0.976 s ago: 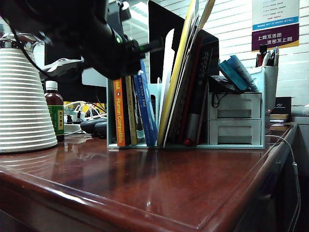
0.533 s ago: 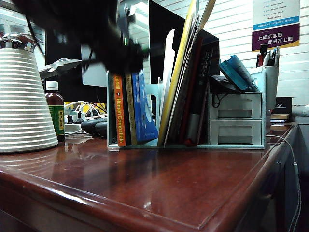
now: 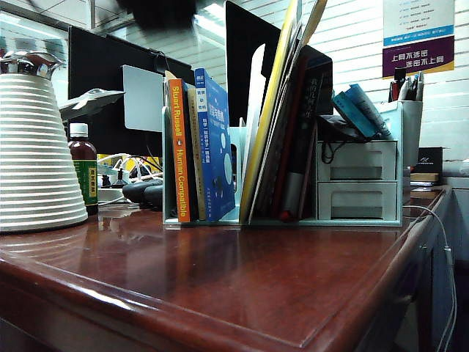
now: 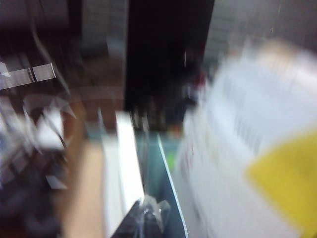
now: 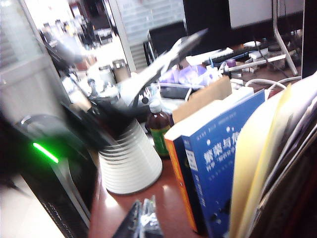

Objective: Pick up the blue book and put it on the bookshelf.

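Toward the back edge of the desk (image 3: 242, 286), the blue book (image 3: 216, 147) stands upright in the mint-green bookshelf (image 3: 233, 139), touching the books beside the orange-spined one (image 3: 178, 150), with the white ribbed cone (image 3: 37, 150) and brown bottle (image 3: 83, 170) near the desk's left edge. The left hand (image 4: 145, 220), pressed together and holding nothing, hangs blurred above the shelf. The right hand (image 5: 141, 220), likewise pressed together and empty, hovers over the desk near the cone and the book.

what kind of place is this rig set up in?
Most likely an office desk. A mint-green bookshelf packed with books, including the blue book, stands on a wooden desk, with monitors behind and a pen holder. The left gripper and right gripper are shut, holding nothing.
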You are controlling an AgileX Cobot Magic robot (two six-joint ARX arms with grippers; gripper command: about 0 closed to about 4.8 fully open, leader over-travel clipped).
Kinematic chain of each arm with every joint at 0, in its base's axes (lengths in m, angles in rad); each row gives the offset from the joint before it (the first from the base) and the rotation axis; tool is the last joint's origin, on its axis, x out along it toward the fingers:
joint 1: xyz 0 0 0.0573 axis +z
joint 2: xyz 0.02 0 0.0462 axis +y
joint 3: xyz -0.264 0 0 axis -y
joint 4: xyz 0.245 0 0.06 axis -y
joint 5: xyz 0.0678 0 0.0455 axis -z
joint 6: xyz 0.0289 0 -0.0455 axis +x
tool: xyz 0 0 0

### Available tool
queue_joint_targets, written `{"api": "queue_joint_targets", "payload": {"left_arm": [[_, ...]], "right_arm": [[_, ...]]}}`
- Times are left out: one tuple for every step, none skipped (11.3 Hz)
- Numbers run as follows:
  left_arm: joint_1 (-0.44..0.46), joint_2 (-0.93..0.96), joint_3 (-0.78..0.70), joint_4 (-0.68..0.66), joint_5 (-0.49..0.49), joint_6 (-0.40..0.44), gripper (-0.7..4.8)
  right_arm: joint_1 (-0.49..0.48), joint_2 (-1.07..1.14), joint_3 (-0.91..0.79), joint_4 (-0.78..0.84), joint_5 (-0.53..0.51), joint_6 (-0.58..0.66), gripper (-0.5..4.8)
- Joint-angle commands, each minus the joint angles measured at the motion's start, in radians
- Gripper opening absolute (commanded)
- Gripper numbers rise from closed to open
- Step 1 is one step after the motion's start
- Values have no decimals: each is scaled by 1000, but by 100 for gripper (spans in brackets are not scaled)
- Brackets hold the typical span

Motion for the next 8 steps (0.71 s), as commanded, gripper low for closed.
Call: {"api": "queue_joint_targets", "payload": {"left_arm": [[0,-343,2,-348,-47,61,-6],[0,-507,-72,-443,-56,14,-6],[0,-816,-410,-435,-56,7,-6],[0,-847,-469,-427,-8,4,-6],[0,-862,-517,-427,55,3,-6],[0,-861,-576,-426,189,4,-6],[0,-861,-595,-421,216,4,-6],[0,-861,-621,-403,215,9,-6]], "right_arm": [[0,-5,4,-47,1,-89,-8],[7,-5,3,-50,2,-126,-8],[100,-48,-80,68,147,-264,-8],[122,-65,-139,148,206,-283,-8],[137,-80,-201,203,250,-282,-8],[141,-95,-314,240,298,-282,-8],[141,-98,-374,251,319,-282,-8],[142,-98,-441,286,349,-281,-7]]}}
